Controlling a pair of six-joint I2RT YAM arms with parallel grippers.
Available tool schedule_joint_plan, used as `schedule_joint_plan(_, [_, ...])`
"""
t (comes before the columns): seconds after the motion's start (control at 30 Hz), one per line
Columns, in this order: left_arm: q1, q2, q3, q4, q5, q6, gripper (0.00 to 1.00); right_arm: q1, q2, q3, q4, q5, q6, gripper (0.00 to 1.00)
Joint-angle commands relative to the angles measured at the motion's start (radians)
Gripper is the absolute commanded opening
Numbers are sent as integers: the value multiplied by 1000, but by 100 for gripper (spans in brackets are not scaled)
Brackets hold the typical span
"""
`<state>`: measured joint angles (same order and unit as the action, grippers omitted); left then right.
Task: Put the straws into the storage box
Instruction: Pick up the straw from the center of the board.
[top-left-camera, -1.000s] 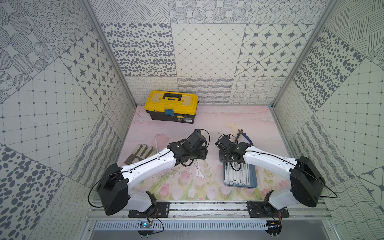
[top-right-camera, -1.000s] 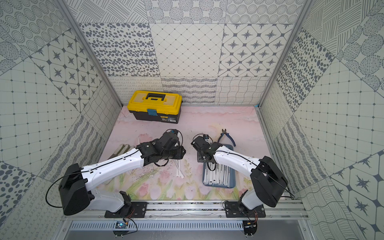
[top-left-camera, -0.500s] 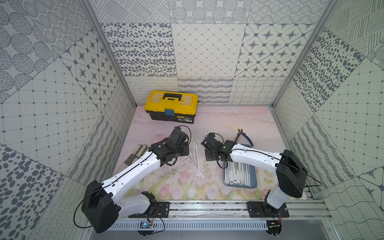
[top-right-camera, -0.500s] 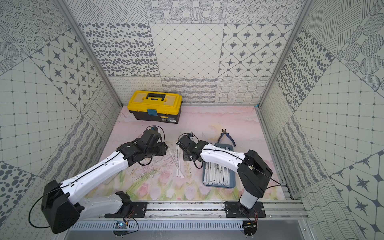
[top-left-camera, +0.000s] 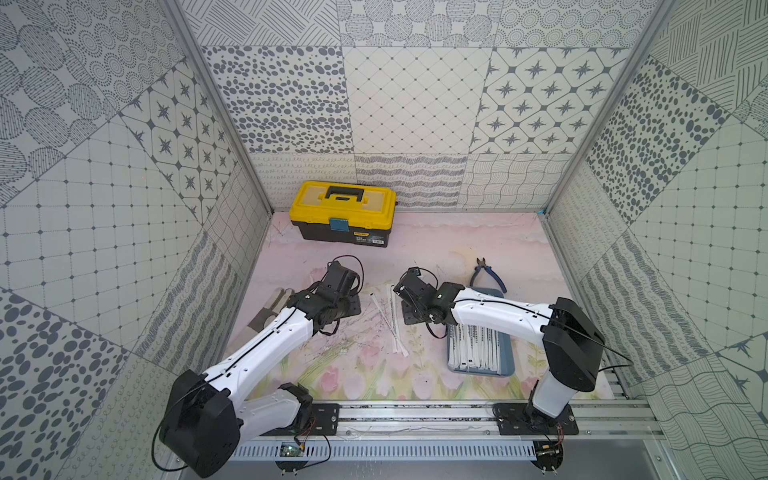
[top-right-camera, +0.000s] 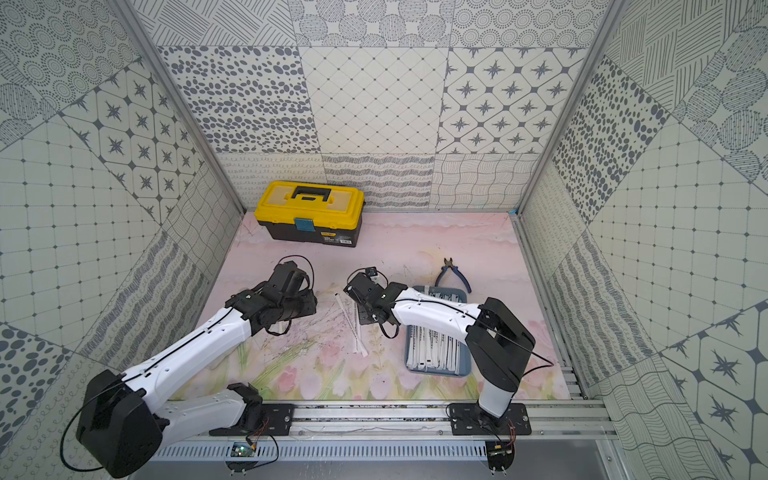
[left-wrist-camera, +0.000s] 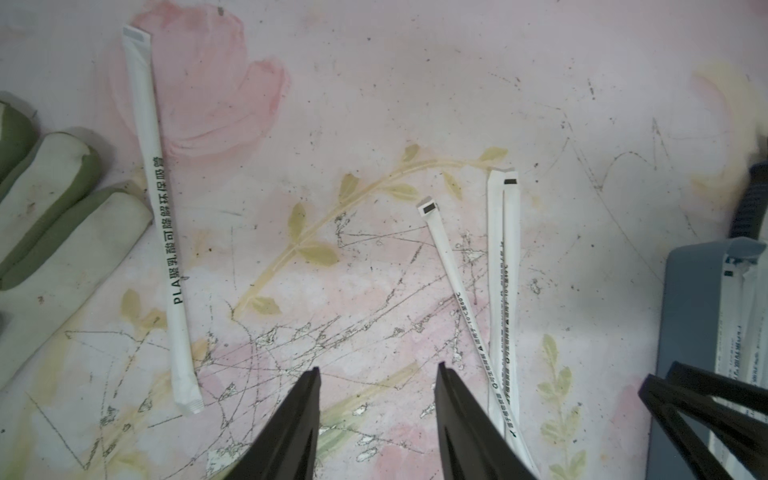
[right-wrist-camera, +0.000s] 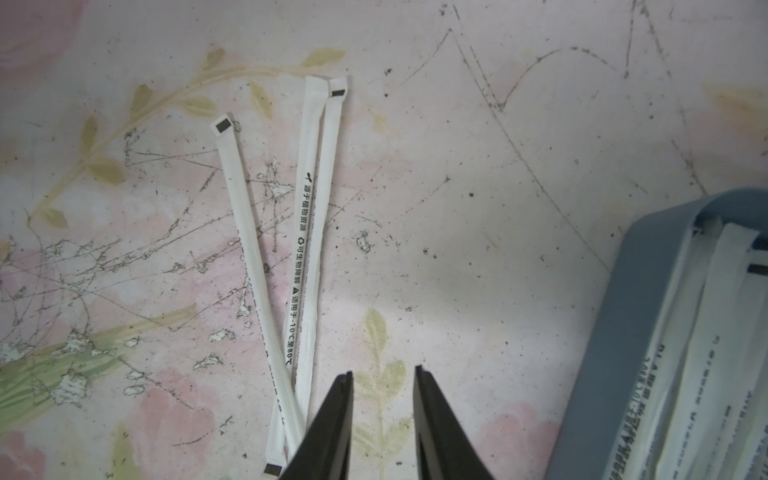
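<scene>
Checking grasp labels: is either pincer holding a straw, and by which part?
Nothing is held. The left pincer and right pincer are open and empty; the straws lie loose on the mat.

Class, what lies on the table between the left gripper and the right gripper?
Three loose wrapped straws lie there, shown in both top views.

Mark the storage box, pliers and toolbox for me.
storage box (top-left-camera: 507, 357): in a top view, bare right rim.
pliers (top-left-camera: 484, 270): in a top view, where the blue handles meet.
toolbox (top-left-camera: 307, 204): in a top view, yellow lid.
</scene>
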<state>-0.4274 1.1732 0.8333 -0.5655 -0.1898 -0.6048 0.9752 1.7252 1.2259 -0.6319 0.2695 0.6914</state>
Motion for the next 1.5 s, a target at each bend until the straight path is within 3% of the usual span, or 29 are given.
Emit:
schedule_joint_plan(0.0, [53, -21, -33, 4, 18, -46, 50, 8, 26, 19, -1, -34, -31, 25])
schedule_joint_plan(0.2, [73, -28, -58, 23, 44, -57, 50, 17, 151, 132, -28, -90, -42, 32])
schedule_joint_plan(0.43, [85, -56, -83, 47, 68, -53, 50, 61, 239, 220, -26, -118, -23, 27])
schedule_joint_plan(0.93, [88, -50, -95, 75, 113, -59, 50, 68, 400, 352, -107, -140, -35, 26])
schedule_joint_plan(1.2, [90, -52, -80, 70, 104, -47, 50, 69, 384, 346, -81, -147, -50, 13])
schedule_joint_plan(1.47, [89, -63, 3, 22, 73, 0, 50, 63, 226, 259, 11, -145, -59, 7])
